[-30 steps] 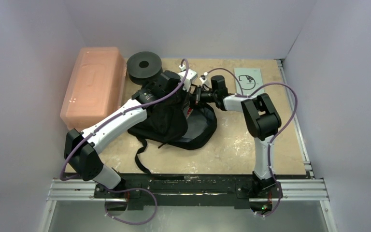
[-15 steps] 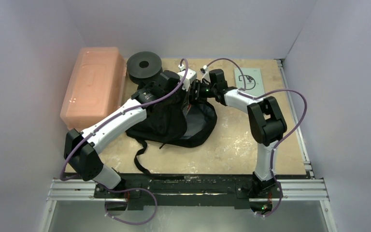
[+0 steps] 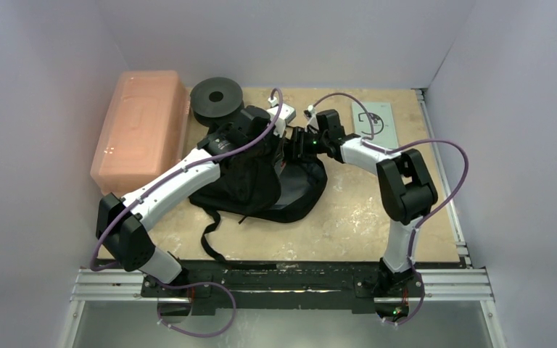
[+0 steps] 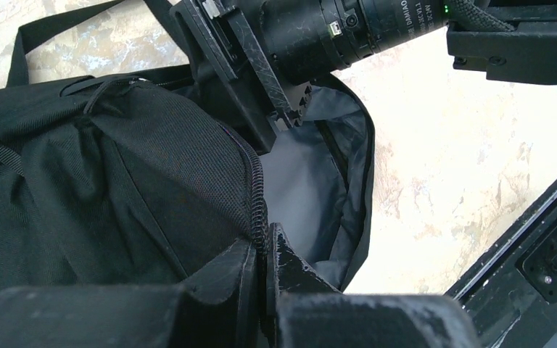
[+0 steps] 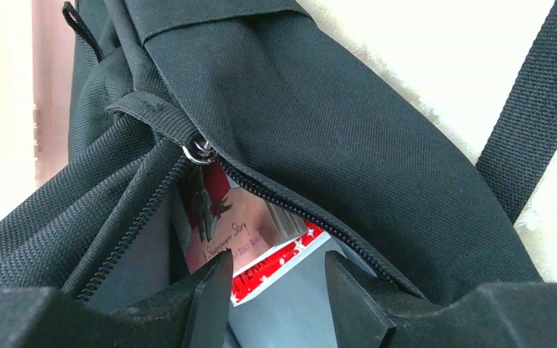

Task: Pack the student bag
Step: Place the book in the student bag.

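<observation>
Partly inside open student bag [image 5: 348,130]: red book [image 5: 250,228].

Your right end effector [image 5: 279,304] stands with its fingers apart at the mouth of the student bag [image 5: 348,123]. The zip is open, with the metal puller [image 5: 201,150] at the top of the gap. A red-and-white book [image 5: 250,239] sits inside against the grey lining [image 5: 152,246]; contact with the fingers cannot be told. One strap [image 5: 533,101] crosses the pale table [image 5: 421,36]

A beige table [image 3: 348,217] was seen. On it were laid a pink box [image 3: 139,127] at upper left, a black spool [image 3: 216,98] beside it, a black backpack [image 3: 290,192] at centre and a white sheet [image 3: 377,119] at upper right.
</observation>
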Available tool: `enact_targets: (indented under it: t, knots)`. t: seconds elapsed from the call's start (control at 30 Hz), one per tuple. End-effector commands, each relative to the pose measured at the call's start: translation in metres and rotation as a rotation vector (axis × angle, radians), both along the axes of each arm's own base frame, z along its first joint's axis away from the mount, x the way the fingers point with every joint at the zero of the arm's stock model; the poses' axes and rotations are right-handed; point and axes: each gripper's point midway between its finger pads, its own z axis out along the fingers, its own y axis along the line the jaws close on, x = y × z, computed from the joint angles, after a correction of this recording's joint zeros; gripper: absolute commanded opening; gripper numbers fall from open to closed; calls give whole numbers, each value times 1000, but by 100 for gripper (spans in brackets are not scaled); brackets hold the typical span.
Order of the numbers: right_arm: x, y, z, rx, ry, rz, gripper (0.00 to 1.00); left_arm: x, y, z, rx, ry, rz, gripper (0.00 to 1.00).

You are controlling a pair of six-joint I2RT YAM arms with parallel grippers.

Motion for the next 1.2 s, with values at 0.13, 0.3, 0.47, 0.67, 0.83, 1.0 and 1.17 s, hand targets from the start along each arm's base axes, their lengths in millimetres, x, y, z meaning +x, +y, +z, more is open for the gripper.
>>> enact_targets:
  t: [0.13, 0.3, 0.47, 0.67, 0.83, 1.0, 1.17]
  knots:
    - [5, -32, 66, -140, -160, -62, 57, 1, -14, 24, -66, -46, -35, 0]
    - [-10, -70, 96, -234, -237, -160, 63, 1, -16, 22, -67, -32, -35, 0]
    - [-4, -118, 119, -232, -309, -302, 65, 0, -17, 22, -70, -25, -37, 0]
    - [38, -224, 124, -157, -283, -689, 74, -1, -16, 23, -72, -25, -37, 0]
    - [78, -279, 94, -130, -222, -846, 75, 1, -15, 19, -56, -27, -31, 0]
    - [116, -328, 61, -254, -190, -941, 73, 2, -17, 13, -48, -13, -36, 0]
    - [144, -353, 37, -382, -152, -957, 73, 0, -20, 13, -57, -3, -45, 0]
